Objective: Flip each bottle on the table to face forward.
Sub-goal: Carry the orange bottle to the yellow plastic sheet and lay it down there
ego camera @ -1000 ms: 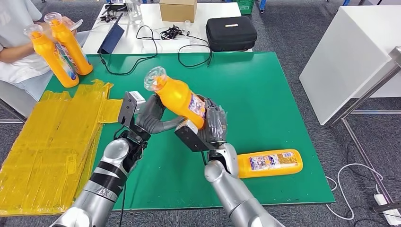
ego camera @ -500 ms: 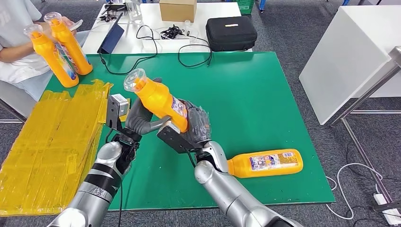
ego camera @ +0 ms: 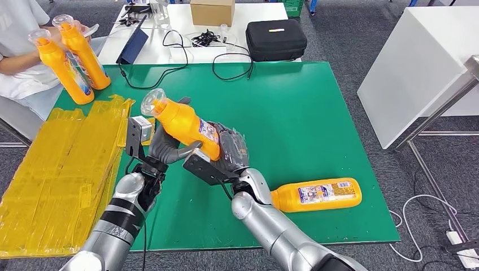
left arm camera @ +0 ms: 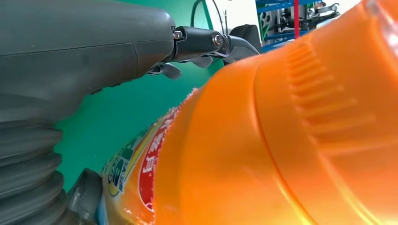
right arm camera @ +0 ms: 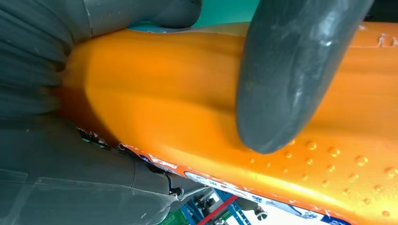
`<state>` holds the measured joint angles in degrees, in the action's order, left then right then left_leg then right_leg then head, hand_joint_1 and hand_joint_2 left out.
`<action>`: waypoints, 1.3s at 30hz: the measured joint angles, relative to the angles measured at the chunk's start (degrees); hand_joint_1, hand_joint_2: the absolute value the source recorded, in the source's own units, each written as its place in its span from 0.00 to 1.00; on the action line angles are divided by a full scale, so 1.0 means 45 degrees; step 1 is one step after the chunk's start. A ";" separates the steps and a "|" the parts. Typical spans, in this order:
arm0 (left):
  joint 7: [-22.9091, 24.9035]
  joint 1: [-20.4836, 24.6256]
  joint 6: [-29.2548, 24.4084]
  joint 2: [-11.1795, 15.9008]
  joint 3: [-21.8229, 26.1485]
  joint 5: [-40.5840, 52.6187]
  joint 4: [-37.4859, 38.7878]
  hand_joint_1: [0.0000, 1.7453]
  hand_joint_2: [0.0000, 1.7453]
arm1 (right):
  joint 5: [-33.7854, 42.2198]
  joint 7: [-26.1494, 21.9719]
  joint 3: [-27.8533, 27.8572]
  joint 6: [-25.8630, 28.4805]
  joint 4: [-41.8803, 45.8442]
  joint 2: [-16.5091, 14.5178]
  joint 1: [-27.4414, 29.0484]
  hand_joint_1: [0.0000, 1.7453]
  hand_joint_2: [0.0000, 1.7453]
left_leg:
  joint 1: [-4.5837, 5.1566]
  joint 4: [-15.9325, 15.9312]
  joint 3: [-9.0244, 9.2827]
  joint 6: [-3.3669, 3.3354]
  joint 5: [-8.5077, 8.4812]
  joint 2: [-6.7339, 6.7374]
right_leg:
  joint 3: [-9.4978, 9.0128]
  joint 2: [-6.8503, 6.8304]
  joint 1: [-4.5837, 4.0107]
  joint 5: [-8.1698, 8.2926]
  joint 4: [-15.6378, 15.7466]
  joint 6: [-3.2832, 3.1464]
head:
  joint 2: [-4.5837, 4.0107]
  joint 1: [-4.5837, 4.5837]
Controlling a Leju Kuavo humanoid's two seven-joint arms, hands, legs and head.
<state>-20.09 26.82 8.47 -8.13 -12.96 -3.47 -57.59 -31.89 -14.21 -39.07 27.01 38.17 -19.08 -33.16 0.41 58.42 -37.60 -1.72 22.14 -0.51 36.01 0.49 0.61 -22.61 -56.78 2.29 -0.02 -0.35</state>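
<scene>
Grey carpet floor [ego camera: 361, 34], white desk [ego camera: 181, 22] behind, white table [ego camera: 418, 68] alongside.

My right hand [right arm camera: 94, 154] grips an orange bottle [right arm camera: 178, 108] that spans the frame; thumb [right arm camera: 286, 70] presses it from upper right; label edge lower right.

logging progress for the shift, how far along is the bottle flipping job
Looks partway. Two bottles stand upright at the mat's far left corner, by a seated person, so they may be finished. One bottle is in hand now, held tilted above the green mat by the left hand and right hand. One bottle lies on its side, untouched.
</scene>
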 joint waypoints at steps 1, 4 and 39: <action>-0.0074 -0.0014 0.0112 -0.0001 0.0017 -0.0140 0.0002 0.01 1.00 | 0.0013 0.0000 -0.0020 -0.0072 -0.0021 0.0000 -0.0011 0.98 1.00 | 0.0000 0.0000 0.0000 0.0000 0.0000 0.0001 | 0.0000 0.0000 0.0000 0.0000 0.0000 0.0000 | 0.0000 -0.0001; -0.0439 -0.0199 0.0854 -0.0052 0.0218 -0.1242 -0.0030 0.09 1.00 | 0.0203 -0.0037 -0.0283 -0.0615 -0.0069 -0.0017 -0.0104 0.98 1.00 | 0.0002 0.0001 0.0004 0.0000 0.0001 0.0031 | 0.0009 0.0009 0.0001 0.0001 0.0001 0.0000 | 0.0000 0.0002; -0.0904 -0.1458 0.1949 -0.0437 0.1053 -0.3286 -0.1579 1.00 1.00 | 0.1135 -0.0756 -0.1888 -0.0624 -0.0381 -0.0153 -0.0336 0.00 1.00 | 0.0001 0.0001 -0.0001 0.0003 0.0002 0.0042 | 0.0028 0.0015 0.0000 -0.0001 0.0002 -0.0004 | 0.0000 0.0002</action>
<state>-24.16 20.26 17.24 -10.10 -8.22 -18.25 -64.69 -26.78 -17.61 -47.57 24.21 36.46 -19.77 -34.68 0.41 58.42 -37.61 -1.71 22.15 -0.32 36.13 0.56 0.61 -22.61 -56.77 2.27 -0.02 -0.34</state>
